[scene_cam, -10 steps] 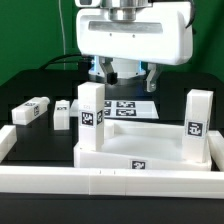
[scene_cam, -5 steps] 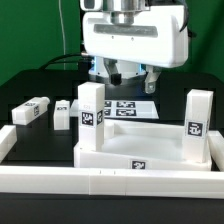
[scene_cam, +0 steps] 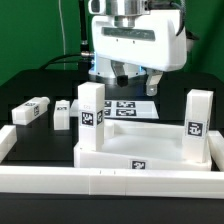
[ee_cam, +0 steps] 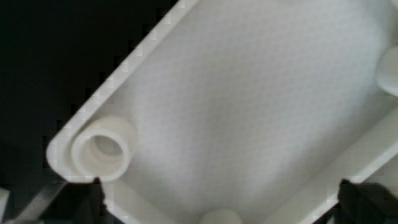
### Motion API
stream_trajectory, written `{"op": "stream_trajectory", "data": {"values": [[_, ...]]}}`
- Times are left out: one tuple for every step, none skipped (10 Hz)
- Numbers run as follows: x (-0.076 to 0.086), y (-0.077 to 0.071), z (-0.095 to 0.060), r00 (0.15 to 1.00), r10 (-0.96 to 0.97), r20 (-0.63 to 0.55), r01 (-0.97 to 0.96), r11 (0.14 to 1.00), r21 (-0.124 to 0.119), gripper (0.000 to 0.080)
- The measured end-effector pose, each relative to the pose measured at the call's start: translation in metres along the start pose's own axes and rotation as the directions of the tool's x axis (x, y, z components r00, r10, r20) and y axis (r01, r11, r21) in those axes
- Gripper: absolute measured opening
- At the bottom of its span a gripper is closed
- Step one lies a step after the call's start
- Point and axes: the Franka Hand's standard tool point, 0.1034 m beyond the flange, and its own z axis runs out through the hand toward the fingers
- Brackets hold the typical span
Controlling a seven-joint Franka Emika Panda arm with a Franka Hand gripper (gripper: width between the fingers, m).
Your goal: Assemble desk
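- Exterior view: the hand (scene_cam: 127,78) hung above the marker board (scene_cam: 128,105), fingers spread, nothing between them.
- The tabletop (scene_cam: 130,160) lay rim up just behind the front rail (scene_cam: 110,183), nearer the camera than the hand and apart from it.
- Two legs stood upright on it: one leg (scene_cam: 91,112) at the exterior view's left, the other leg (scene_cam: 197,125) at its right.
- Two loose legs lay to the exterior view's left of the tabletop, the outer (scene_cam: 30,111) and the inner (scene_cam: 63,114).
- Wrist view: a white part (ee_cam: 249,110) with a round hole (ee_cam: 103,148) filled the picture, blurred. Which part it was could not be told.
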Motion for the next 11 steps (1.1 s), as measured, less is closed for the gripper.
{"op": "stream_trajectory", "data": {"values": [[-0.001, 0.003, 0.005, 0.993, 0.119, 0.007, -0.119, 0.993, 0.002, 0.0648], [-0.004, 0.006, 0.014, 0.975, 0.221, 0.009, -0.221, 0.975, -0.001, 0.0648], [-0.006, 0.007, 0.019, 0.962, 0.274, 0.008, -0.274, 0.962, -0.004, 0.0648], [-0.007, 0.005, 0.018, 0.943, 0.333, 0.015, -0.333, 0.943, 0.0, 0.0648], [-0.009, 0.005, 0.019, 0.918, 0.396, 0.023, -0.396, 0.918, 0.001, 0.0648], [-0.011, 0.004, 0.02, 0.889, 0.456, 0.03, -0.456, 0.89, -0.001, 0.0648], [-0.012, 0.004, 0.021, 0.867, 0.497, 0.034, -0.498, 0.867, -0.002, 0.0648], [-0.014, 0.003, 0.022, 0.833, 0.552, 0.04, -0.552, 0.834, -0.004, 0.0648], [-0.016, 0.008, 0.029, 0.802, 0.597, 0.037, -0.597, 0.802, -0.013, 0.0648], [-0.021, 0.012, 0.037, 0.775, 0.631, 0.03, -0.63, 0.776, -0.03, 0.0648], [-0.024, 0.015, 0.043, 0.78, 0.625, 0.024, -0.624, 0.78, -0.041, 0.0648]]}}
